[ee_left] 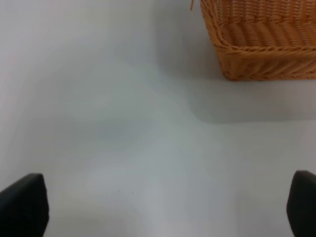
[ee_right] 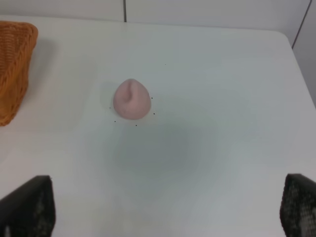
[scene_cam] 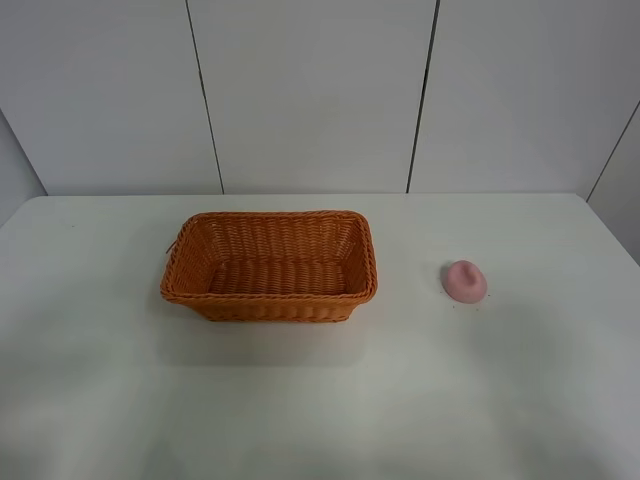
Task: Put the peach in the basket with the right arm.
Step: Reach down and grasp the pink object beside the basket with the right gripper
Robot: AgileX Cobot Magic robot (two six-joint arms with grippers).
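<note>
One white table [scene_cam: 100,400], fills most of the high view, far edge against a panelled wall [scene_cam: 310,90], near edge out of frame. One wicker basket [scene_cam: 270,297], stands left of centre, open side up, well clear of the visible table edges. Two grippers: left gripper [ee_left: 163,210], fingertips spread wide over bare tabletop, clamps nothing, one basket corner ahead and to the side; right gripper [ee_right: 168,210], spread just as wide, also clamps nothing. One peach [scene_cam: 465,281], lies on the table right of the basket, apart from it, bare surface all round, ahead of the right gripper's gap.
</note>
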